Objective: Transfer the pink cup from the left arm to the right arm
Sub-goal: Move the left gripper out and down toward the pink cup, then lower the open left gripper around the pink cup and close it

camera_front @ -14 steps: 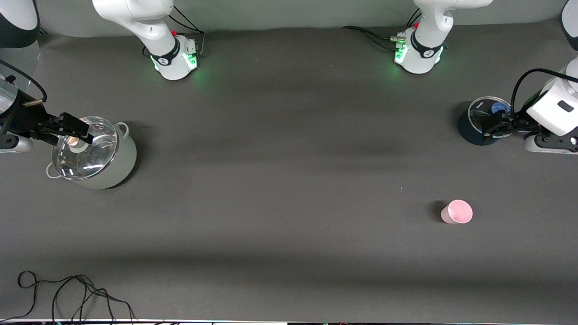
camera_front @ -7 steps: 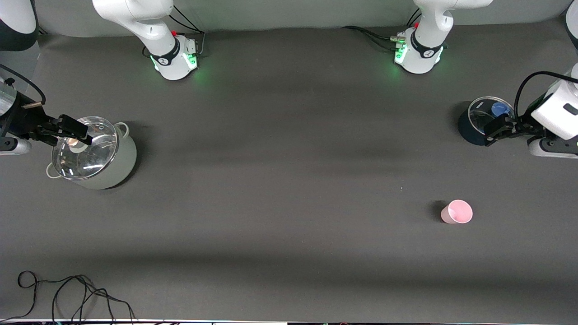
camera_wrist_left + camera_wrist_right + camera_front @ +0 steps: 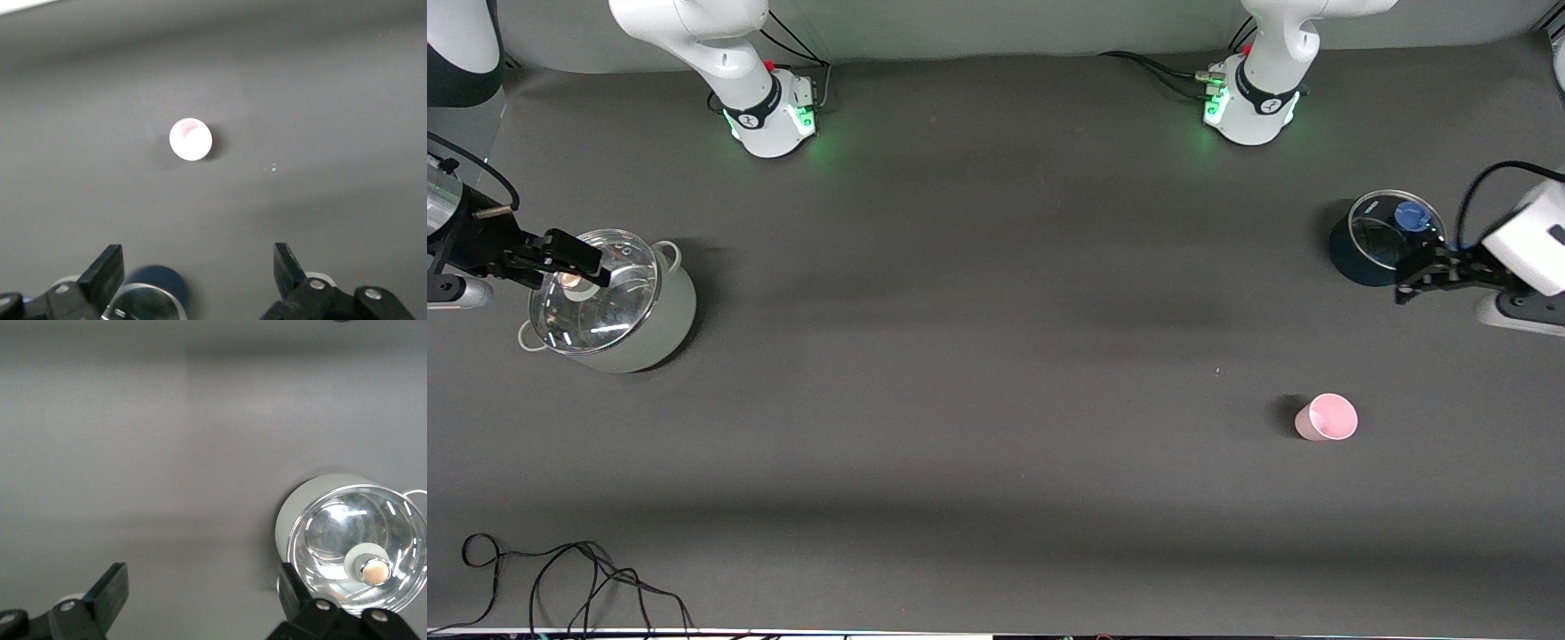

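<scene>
Pink cup (image 3: 1327, 417) stands upright and alone on the dark counter (image 3: 996, 356), toward the left arm's end, untouched by either arm. The left pincer (image 3: 1409, 277) hangs with its jaws spread wide and empty over the edge of a dark pot (image 3: 1352, 253) with a glass lid and blue knob; the cup sits well apart from that pincer, nearer the front camera than the pot below it. In the left wrist view the cup (image 3: 191, 139) shows as a pale disc on bare counter, clear of the pincer's (image 3: 199, 273) black fingers (image 3: 107, 270).

At the right arm's end, the right pincer (image 3: 578, 258) waits, its jaws also wide and holding nothing, over the glass lid of a pale green pot (image 3: 649, 329). From the right wrist, that pot (image 3: 293, 520) and its shiny lid lie just beside one finger (image 3: 290, 590) of the pincer (image 3: 203, 593).

A loose black cable (image 3: 560, 578) lies at the counter's front edge.
</scene>
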Robot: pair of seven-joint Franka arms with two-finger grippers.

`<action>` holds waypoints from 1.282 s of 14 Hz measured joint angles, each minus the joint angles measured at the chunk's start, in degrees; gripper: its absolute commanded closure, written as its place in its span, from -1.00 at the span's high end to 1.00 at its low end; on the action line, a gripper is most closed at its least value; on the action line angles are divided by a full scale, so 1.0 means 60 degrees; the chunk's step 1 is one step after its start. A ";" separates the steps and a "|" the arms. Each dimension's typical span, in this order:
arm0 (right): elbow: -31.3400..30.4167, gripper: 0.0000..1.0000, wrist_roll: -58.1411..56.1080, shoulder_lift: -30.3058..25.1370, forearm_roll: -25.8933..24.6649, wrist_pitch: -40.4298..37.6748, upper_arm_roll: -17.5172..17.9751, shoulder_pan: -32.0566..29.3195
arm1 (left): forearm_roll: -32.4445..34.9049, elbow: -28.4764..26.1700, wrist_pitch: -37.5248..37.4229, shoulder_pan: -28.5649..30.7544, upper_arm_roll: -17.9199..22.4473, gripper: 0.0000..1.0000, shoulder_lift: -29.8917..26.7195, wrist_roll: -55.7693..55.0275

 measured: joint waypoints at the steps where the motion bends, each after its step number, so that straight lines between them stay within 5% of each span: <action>1: 0.0002 1.00 0.0000 0.0000 0.0019 -0.0022 -0.0003 -0.0001 | -0.0054 0.0203 0.0073 0.0196 0.0020 1.00 0.0217 0.0730; 8: 0.0010 1.00 0.0000 0.0000 0.0125 -0.0038 -0.0024 -0.0010 | -0.1579 0.0602 0.1041 0.1436 0.0043 1.00 0.1883 0.4662; 18: 0.0094 1.00 0.0000 0.0008 0.0130 -0.0042 -0.0027 -0.0012 | -0.7139 0.0546 0.1388 0.3792 0.0072 1.00 0.5396 1.3536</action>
